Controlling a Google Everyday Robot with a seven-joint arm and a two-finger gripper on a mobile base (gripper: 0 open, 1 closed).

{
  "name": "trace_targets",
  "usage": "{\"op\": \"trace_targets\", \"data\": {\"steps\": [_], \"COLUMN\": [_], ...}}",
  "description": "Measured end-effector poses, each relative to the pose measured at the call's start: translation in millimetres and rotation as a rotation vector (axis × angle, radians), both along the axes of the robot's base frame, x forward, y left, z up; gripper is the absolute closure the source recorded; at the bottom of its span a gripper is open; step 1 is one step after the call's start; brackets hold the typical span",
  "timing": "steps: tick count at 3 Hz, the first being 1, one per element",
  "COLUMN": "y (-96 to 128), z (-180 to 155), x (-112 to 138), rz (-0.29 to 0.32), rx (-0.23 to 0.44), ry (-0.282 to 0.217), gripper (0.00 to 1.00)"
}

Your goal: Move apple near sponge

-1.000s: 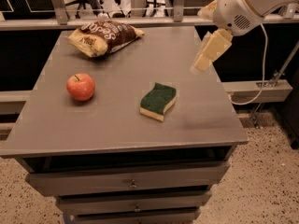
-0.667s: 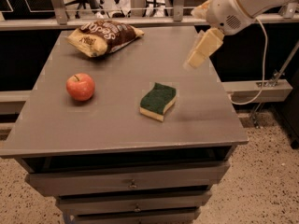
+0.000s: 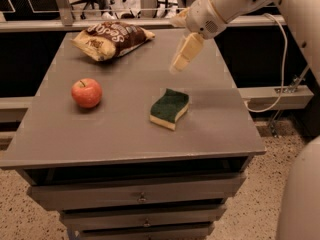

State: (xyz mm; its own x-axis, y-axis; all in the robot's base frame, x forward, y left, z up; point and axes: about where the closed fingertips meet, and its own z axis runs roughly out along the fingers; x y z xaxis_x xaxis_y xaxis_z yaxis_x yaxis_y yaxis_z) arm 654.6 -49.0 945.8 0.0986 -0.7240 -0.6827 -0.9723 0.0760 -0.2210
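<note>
Apple (image 3: pixel 86 92) on the grey table (image 3: pixel 115 134), upright with stem up, well to the left of the sponge (image 3: pixel 170 108) and slightly farther back. Wide strip of bare tabletop between the two, not touching. Sponge lying flat, green scouring face up, pale foam base showing along its near edge, turned at a slant to the table's front edge.

Gripper (image 3: pixel 181 59) hanging in the air behind the sponge and a little to its right, above the tabletop, apart from both sponge and apple. Seen as two pale fingers spread wide apart, one pointing left, one down and to the left. Wrist and arm (image 3: pixel 225 6) rising from there toward the upper right, cut off by the top edge.

Crumpled brown snack bag (image 3: pixel 111 39) at the far side of the table, behind and left of the sponge, its print only partly legible. White cable (image 3: pixel 285 59) looping down to the right of the sponge, beyond the table edge, its lower end lost near a ledge. Drawers (image 3: pixel 142 198) under the tabletop, below the sponge, the lowest cropped by the bottom edge. Large pale rounded shape (image 3: pixel 302 194) in the corner to the lower right of the sponge, cropped on two sides, too little shown to say which part of the machine.
</note>
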Motion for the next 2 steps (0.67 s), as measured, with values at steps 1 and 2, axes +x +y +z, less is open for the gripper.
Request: {"op": "trace_targets", "data": {"steps": [1,2], "y": [33,65], "z": [-18,-37], "x": [-7,-24], "rz": [0.135,0.291], "rx": [0.015,0.037], "ry": [0.043,0.081], "gripper": [0.0,0.0]}}
